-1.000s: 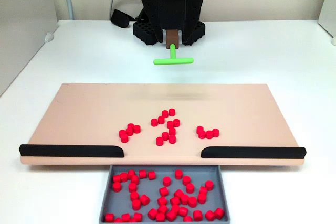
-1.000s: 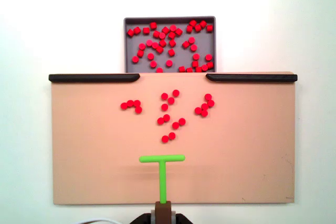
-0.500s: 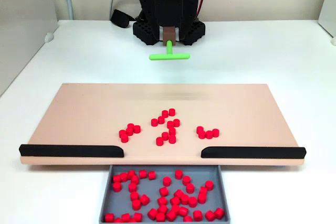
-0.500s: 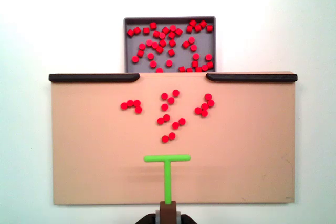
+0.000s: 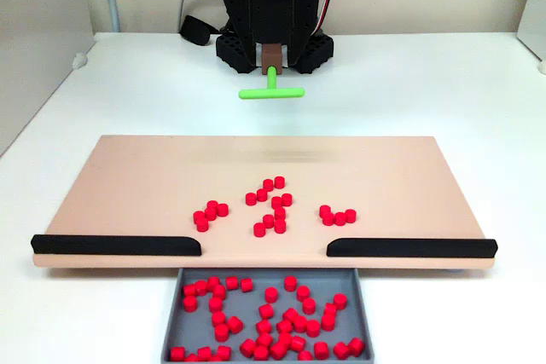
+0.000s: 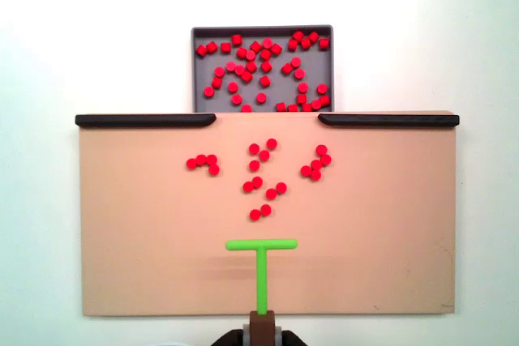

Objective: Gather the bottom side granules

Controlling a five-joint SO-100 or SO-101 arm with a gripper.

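T-bar hangs behind the loose granules — sweep not begun.

The gripper clamps the brown handle of the green T-bar (fingers mostly hidden at the frame edge, but the tool is carried, so I judge it is grasped). In the front fixed view the T-bar seems lifted above the white table, with a faint shadow on the tan board. The granules lie in three small groups approx. in the board's middle, the nearest pair just ahead of the crossbar; many more sit in the grey tray beyond the gap between the two black rails. To do it well: lower the bar flat on the board, start behind the nearest pair, push slowly toward the gap — side groups need separate strokes, I think, since the crossbar is narrower than the spread.
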